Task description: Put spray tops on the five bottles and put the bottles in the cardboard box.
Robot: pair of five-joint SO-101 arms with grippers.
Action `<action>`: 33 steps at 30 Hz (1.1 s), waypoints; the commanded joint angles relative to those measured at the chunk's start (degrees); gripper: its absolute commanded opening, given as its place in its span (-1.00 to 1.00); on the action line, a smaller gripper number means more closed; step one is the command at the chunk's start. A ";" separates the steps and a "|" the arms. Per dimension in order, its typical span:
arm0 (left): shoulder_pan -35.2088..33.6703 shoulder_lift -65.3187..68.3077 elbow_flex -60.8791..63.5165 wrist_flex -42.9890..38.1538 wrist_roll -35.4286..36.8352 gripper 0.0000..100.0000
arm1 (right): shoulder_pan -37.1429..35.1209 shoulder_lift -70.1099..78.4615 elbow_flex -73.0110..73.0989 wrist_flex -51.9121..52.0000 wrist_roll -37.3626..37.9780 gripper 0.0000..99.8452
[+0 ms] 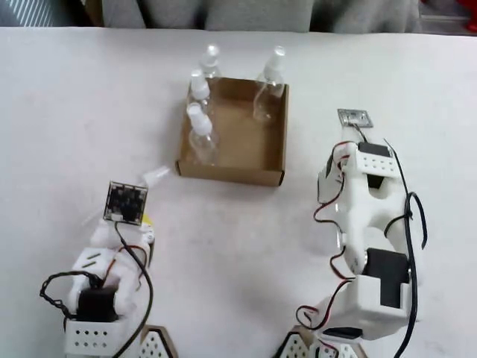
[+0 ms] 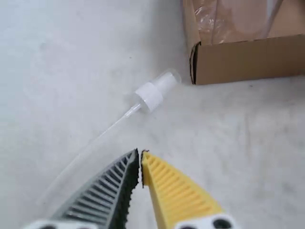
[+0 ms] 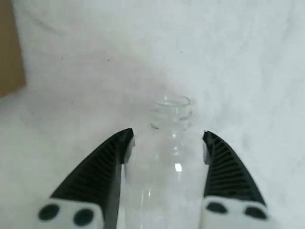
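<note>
A loose white spray top [image 2: 151, 94] with a thin dip tube lies on the table by the near left corner of the cardboard box [image 2: 248, 59]; the spray top [image 1: 156, 175] is just ahead of the left arm. My left gripper [image 2: 141, 155] is shut and empty, a short way from the top. A clear bottle [image 3: 170, 143] without a top sits between the fingers of my right gripper [image 3: 167, 136], its open neck pointing away; the fingers press against its sides. Several clear bottles with white tops [image 1: 200, 130] stand in the box [image 1: 246, 145].
The right arm [image 1: 369, 224] lies folded along the table's right side, to the right of the box. The left arm [image 1: 97, 291] sits at the near left corner. White tabletop stretches to the left of the box and between the two arms.
</note>
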 commanded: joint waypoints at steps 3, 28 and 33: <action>-0.57 -0.40 -0.09 0.18 -0.70 -0.95 | 0.48 -2.77 -0.53 -0.22 4.40 -0.59; -0.57 -0.40 -0.09 0.18 -0.70 -0.95 | 1.36 -6.02 -3.52 5.85 14.95 -0.40; -0.57 -0.40 -0.09 0.09 -0.70 -0.95 | 4.18 -9.63 -4.92 10.07 19.60 -0.40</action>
